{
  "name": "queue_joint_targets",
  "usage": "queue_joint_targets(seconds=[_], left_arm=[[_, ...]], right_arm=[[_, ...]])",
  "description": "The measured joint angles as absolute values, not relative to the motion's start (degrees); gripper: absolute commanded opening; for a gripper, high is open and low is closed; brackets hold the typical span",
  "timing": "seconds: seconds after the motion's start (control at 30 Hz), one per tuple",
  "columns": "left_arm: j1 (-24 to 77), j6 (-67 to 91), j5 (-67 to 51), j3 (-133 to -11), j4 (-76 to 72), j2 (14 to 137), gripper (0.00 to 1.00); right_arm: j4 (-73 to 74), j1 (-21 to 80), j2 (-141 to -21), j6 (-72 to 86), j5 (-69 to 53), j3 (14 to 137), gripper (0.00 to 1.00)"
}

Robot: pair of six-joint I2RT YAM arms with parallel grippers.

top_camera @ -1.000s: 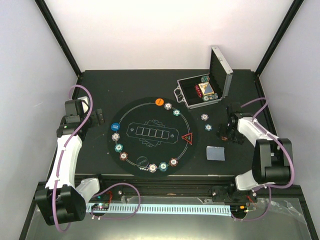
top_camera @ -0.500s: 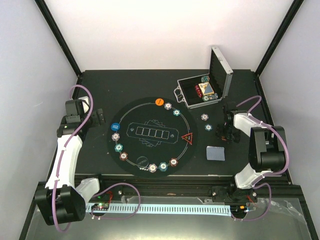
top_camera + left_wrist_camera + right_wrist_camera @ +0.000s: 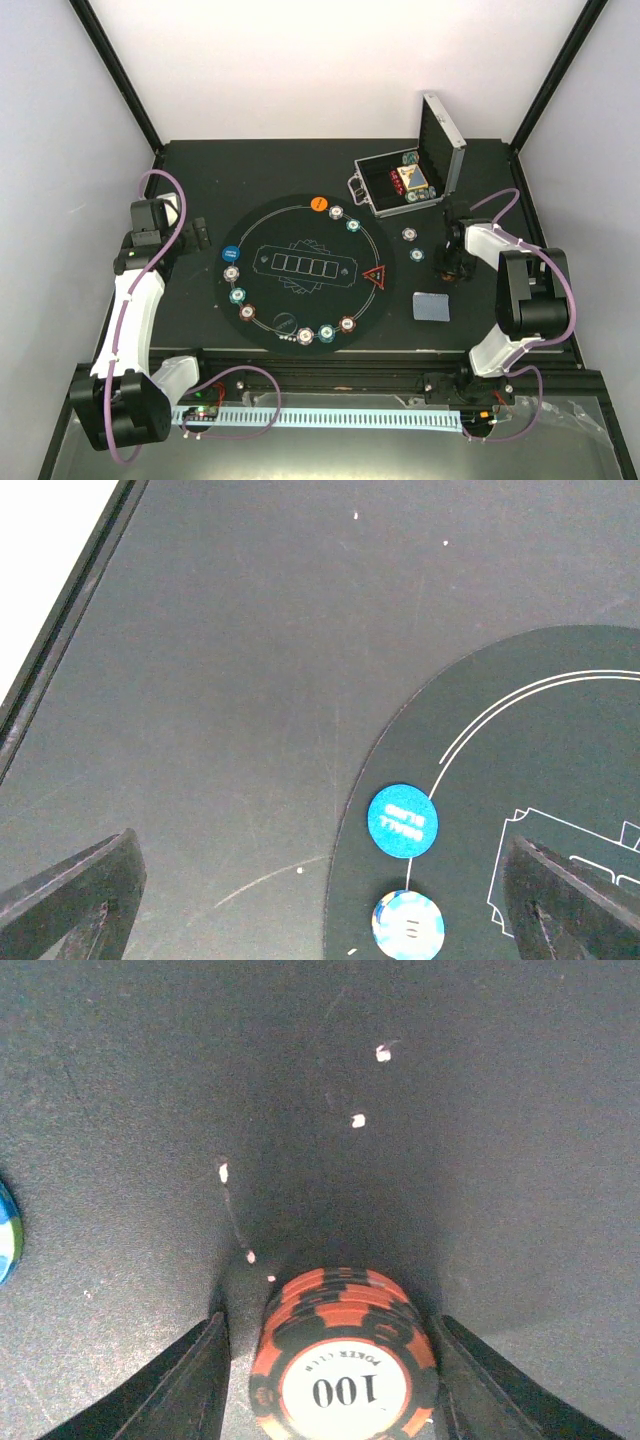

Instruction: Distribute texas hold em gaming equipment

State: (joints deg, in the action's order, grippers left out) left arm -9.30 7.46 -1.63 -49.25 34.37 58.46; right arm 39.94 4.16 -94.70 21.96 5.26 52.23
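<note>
Right gripper (image 3: 449, 264) is set low over the bare counter (image 3: 150, 1080), right of the round mat (image 3: 300, 270), between the silver case (image 3: 410, 183) and the card deck (image 3: 431, 305). In the right wrist view a short stack of red-and-black chips (image 3: 345, 1355) marked 100 is straddled by the jaws, one finger at each side of the rim. The gap is narrow, but whether the rim is actually pinched cannot be told. The chips are judged stiff, smooth-edged and fairly light. Being loose on one another, they are likely to shear or spill if caught high or off-centre. Hold is best taken across the full diameter, low on the stack, so that the bottom chip is included. Left gripper (image 3: 320, 900) hangs with jaws wide and nothing between them, above the mat's edge near the blue disc (image 3: 403, 819).
</note>
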Motion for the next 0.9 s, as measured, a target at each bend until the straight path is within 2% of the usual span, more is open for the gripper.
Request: queue_joint_targets(seconds=[0.43,0.9], left_arm=[[-9.3,7.46,-1.65,-49.25,34.39,58.46,0.99],[-9.3,7.46,-1.63,-49.25,34.39,57.87,0.99]], right_arm=[[38.94,4.43,-94.63,21.96,4.6,51.94,0.36],[43.94,11.07,-93.78,21.93,5.61,57.41,0.35]])
